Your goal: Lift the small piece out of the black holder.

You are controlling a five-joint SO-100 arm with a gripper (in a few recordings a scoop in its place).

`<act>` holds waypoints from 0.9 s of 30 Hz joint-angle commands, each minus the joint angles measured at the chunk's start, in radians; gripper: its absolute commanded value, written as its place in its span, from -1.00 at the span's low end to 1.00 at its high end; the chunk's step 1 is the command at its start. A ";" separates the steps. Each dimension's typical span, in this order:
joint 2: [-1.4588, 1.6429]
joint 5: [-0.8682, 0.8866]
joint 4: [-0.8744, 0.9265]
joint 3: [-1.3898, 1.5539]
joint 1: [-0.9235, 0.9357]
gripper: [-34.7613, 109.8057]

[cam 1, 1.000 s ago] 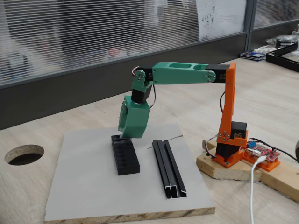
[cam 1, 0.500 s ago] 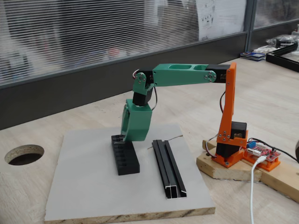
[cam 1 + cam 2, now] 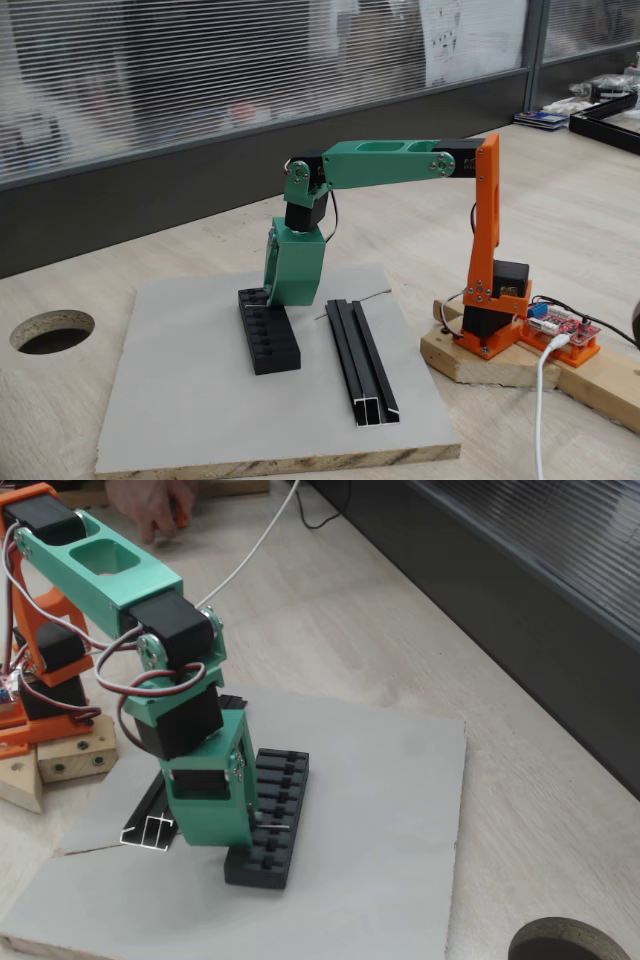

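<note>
Small piece: a thin grey sliver (image 3: 272, 826) shows in one fixed view, lying crosswise over a slot of the black holder near its camera-side end, right against the green pincer body; too small to make out its bend.

Black holder: the slotted block (image 3: 268, 333) lies flat on the grey board (image 3: 200, 400), its row of crosswise slots facing up, which I judge keeps the piece seated yet open to a pull from above. In the other fixed view the same block (image 3: 282, 800) runs along the right flank of the pincer.

Pincer: the green pincer (image 3: 272, 299) hangs nose-down over the holder's far end in the side-on fixed view, tips at or just above the block's top. In the other fixed view its housing (image 3: 240, 830) hides the fingertips, so whether it is spread, pressed together or nipping the piece cannot be told.

Piece against pincer: the sliver sticks out from the lower right edge of the pincer body, touching or just beside it; a hold cannot be confirmed.

Posture: the green forearm lies level and the wrist drops straight down, a pose that I judge suits a vertical lift out of the slot.

Black rail: a long channelled rail (image 3: 360, 362) lies parallel to the holder on the same board, apart from it.

Surface: pale wood (image 3: 400, 230) carries the board and the orange base (image 3: 490, 300) on its block.
</note>
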 commanded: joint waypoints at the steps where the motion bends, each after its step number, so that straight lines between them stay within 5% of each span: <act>1: 0.015 0.006 -0.003 -0.006 0.017 -0.13; 27: 0.104 0.006 -0.011 -0.009 0.005 -0.14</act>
